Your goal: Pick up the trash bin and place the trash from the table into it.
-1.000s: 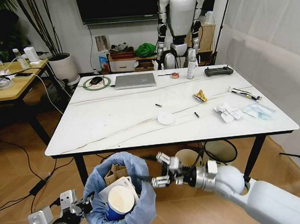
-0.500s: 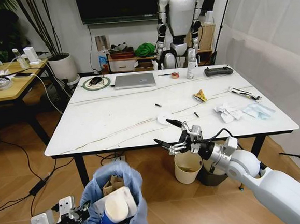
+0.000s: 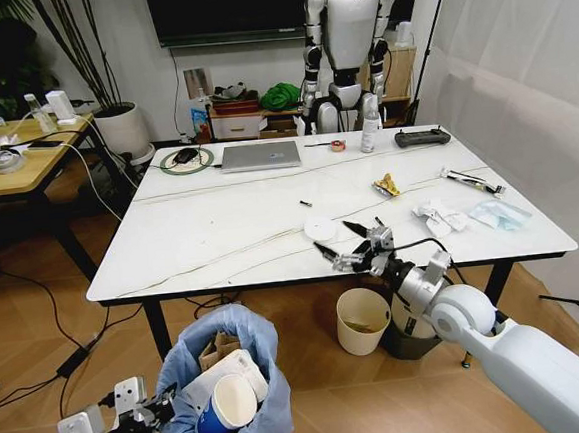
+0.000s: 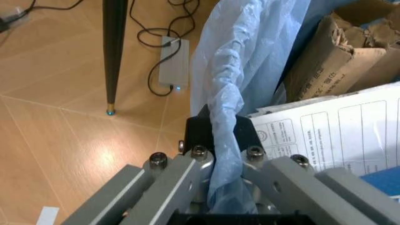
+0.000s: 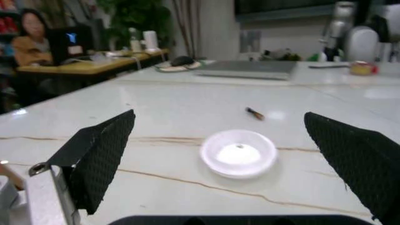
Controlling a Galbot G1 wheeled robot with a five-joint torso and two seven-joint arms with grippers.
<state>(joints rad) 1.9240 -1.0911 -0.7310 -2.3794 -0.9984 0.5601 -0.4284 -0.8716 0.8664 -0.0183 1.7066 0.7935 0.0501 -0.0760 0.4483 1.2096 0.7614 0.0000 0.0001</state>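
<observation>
Right gripper point(image 3: 346, 245) spread wide at table point(image 3: 221, 232) edge facing small white round plastic lid point(image 5: 238, 153), likely light, thin, best pinched across its rim; left gripper point(image 4: 222, 154) clamping crinkly light-blue bag-lined trash bin point(image 3: 223, 392).

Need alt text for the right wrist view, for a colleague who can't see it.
The right gripper, fingers wide open, faces a small round white lid lying on the table. Beyond it lie a small dark stick and a silver laptop.
</observation>
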